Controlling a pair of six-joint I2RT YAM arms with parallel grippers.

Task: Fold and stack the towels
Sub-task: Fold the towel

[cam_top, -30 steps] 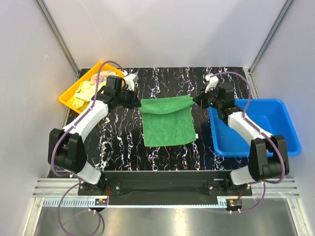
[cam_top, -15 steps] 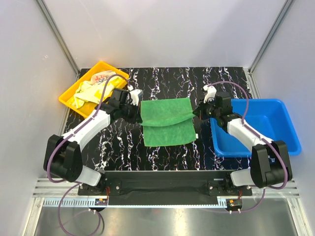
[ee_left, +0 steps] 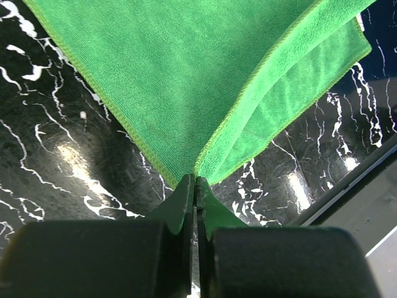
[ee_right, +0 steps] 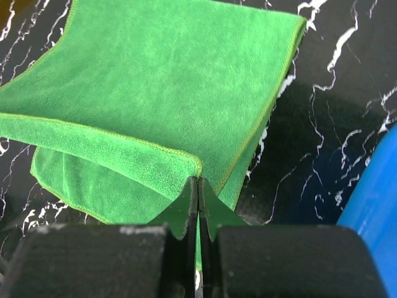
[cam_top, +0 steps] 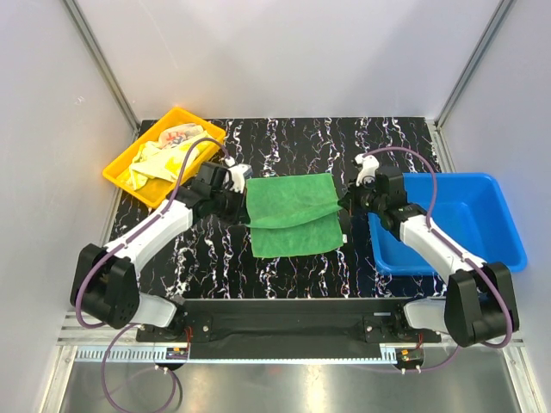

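Observation:
A plain green towel (cam_top: 291,215) lies mid-table, its far half lifted and folded toward the near edge. My left gripper (cam_top: 239,205) is shut on the towel's far-left corner (ee_left: 196,171). My right gripper (cam_top: 343,203) is shut on the far-right corner (ee_right: 197,172). The held edge hangs over the lower layer, sagging in the middle. Two more towels, a yellow one (cam_top: 159,160) and a white one with red-orange print (cam_top: 179,135), lie crumpled in the yellow tray.
The yellow tray (cam_top: 123,176) sits at the table's far-left corner. A blue bin (cam_top: 469,215) stands at the right, right beside my right arm. The tabletop (cam_top: 284,142) is black marble-patterned, with grey walls around it.
Both grippers have carried the towel's far edge toward the near side, lowering it over the bottom half. The fold now covers more of the towel.

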